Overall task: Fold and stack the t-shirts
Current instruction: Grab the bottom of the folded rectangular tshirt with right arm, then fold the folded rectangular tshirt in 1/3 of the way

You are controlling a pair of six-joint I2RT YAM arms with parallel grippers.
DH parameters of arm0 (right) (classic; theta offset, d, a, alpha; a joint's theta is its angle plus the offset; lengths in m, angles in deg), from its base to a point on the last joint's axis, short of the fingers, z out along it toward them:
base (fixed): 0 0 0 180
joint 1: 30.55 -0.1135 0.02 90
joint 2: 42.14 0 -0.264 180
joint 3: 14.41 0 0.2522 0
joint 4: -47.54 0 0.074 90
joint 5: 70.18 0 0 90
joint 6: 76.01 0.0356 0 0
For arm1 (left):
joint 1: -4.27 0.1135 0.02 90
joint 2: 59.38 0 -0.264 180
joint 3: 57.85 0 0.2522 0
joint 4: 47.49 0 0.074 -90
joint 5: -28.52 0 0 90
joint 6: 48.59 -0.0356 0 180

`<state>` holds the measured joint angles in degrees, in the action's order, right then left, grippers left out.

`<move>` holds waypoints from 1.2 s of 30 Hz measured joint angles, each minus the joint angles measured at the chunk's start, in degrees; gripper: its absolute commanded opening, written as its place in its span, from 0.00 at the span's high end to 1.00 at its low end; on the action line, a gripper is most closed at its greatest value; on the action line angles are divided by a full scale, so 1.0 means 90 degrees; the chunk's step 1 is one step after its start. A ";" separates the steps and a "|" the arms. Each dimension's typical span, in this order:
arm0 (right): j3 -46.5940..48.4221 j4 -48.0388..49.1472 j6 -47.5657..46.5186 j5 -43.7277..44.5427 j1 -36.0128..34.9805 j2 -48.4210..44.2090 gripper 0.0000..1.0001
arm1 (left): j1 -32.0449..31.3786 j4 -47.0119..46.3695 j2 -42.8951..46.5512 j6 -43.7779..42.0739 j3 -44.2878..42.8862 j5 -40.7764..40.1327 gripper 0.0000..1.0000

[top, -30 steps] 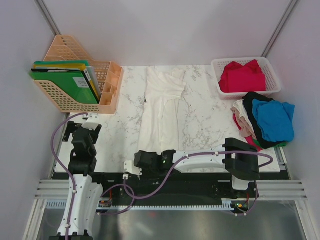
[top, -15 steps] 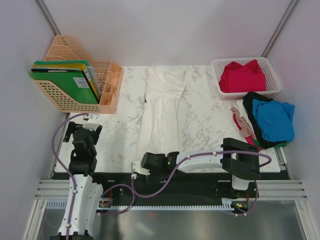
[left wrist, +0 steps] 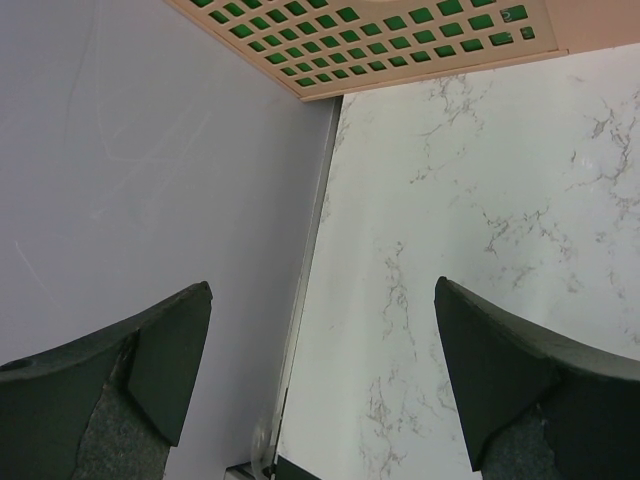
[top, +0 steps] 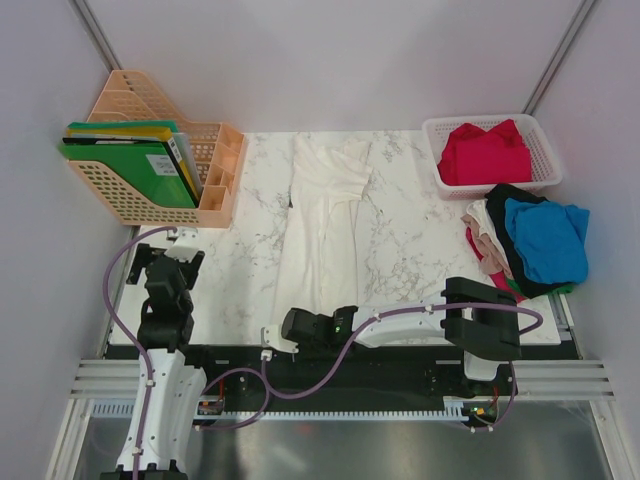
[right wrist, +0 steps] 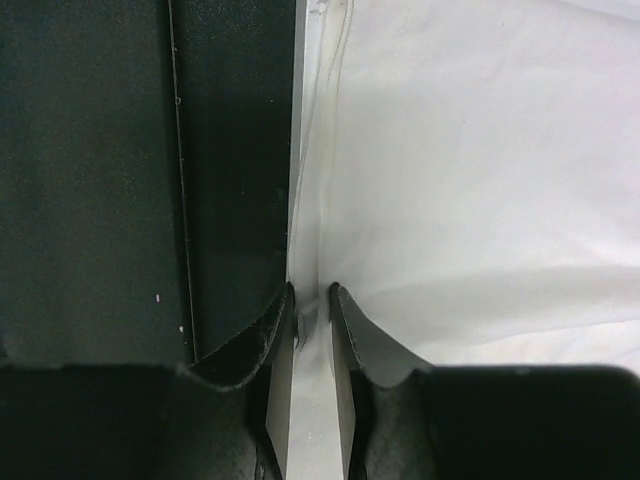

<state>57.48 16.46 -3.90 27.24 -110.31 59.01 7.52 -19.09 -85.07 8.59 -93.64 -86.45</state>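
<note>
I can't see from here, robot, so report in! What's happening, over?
Left gripper open, over the table. Right gripper pinching near hem of white t-shirt. Nothing lying on that shirt, over.

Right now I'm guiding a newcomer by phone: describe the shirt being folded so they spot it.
Find the marble table. Down its middle lies the white t-shirt, a long narrow strip, its near hem in the right gripper. Unlike the crumpled coloured shirts at the right, it lies flat.

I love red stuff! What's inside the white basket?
A crumpled red t-shirt fills the white basket. Anything lying underneath it is covered, so I cannot tell.
</note>
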 measured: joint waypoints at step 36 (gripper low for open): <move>0.1260 0.0046 -0.1467 0.1413 0.1562 -0.0937 1.00 | 0.0002 0.0272 0.0080 0.0051 0.0121 0.0367 0.00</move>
<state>68.82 16.87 -17.10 39.96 -96.26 50.57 7.54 -16.64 -84.35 9.05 -92.54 -83.15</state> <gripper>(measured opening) 0.018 0.996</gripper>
